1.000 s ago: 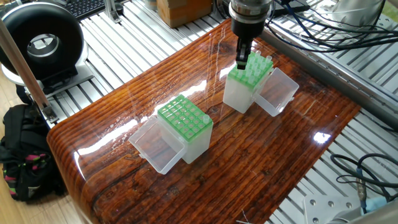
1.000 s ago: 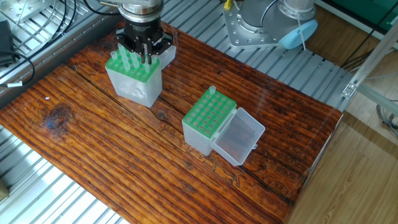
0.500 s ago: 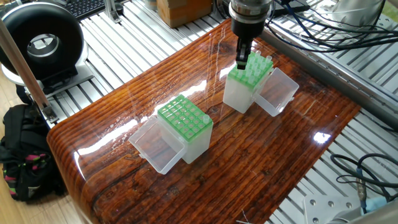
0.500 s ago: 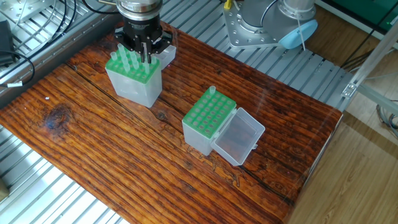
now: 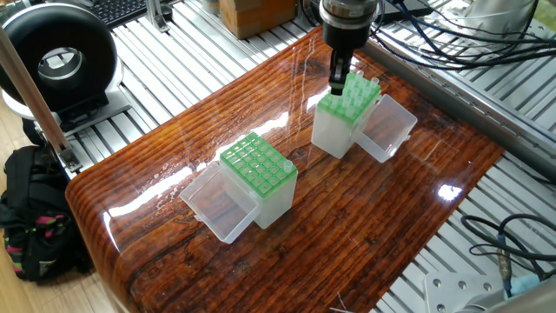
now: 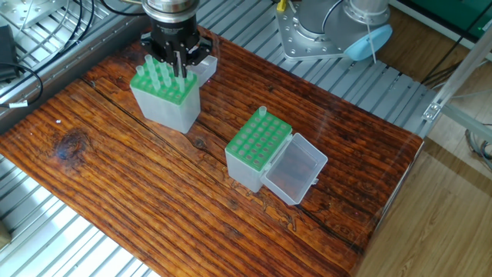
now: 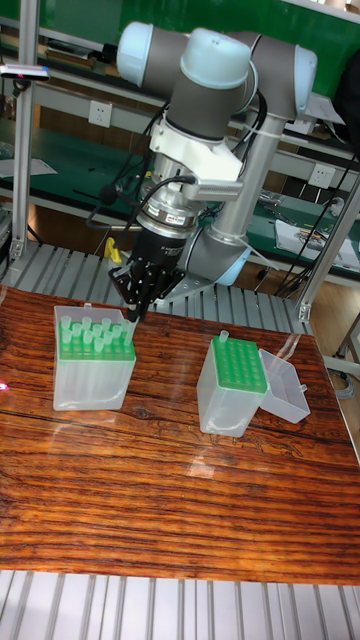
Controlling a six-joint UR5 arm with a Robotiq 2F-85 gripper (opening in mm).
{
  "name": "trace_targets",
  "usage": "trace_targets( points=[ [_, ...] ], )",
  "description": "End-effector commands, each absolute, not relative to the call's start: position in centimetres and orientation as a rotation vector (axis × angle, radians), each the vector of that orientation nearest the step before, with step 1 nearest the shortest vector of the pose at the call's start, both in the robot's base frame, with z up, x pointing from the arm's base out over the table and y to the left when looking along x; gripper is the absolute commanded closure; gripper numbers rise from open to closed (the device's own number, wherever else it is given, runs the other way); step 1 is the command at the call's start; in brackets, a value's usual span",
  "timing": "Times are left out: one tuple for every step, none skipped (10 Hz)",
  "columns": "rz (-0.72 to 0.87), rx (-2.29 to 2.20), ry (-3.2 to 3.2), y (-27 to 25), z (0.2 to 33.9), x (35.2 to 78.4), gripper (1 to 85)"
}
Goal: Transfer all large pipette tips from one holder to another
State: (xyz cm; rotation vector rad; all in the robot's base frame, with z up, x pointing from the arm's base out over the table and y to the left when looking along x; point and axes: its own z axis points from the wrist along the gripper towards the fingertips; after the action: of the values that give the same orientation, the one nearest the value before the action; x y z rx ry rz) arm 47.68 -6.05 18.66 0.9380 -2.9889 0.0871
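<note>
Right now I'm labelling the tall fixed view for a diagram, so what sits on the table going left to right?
Rack partly filled with large pipette tips, with the gripper above its right edge → rack holding a single tip → that rack's open clear lid.

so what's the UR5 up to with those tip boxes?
It is moving large pipette tips between two green-topped holders. The gripper is at the partly filled rack, fingers down among the tips at its back edge; whether it has clamped one is unclear. The other rack, lid open, holds one tip at a corner.
</note>
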Motion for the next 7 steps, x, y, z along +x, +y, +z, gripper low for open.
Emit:
trace_targets(
  points=[
    [0.046,0.918,-3.013,-5.54,19.01,47.98,71.7],
    [0.046,0.919,-3.014,-5.58,19.05,48.04,71.7],
    [0.044,0.919,-3.015,-5.61,19.1,48.06,71.7],
    [0.045,0.922,-3.015,-5.65,19.13,48.1,71.7],
    [0.045,0.922,-3.015,-5.68,19.17,48.12,71.7],
    [0.045,0.924,-3.014,-5.72,19.24,48.12,71.7],
    [0.047,0.926,-3.013,-5.77,19.33,48.11,71.7]
  ],
)
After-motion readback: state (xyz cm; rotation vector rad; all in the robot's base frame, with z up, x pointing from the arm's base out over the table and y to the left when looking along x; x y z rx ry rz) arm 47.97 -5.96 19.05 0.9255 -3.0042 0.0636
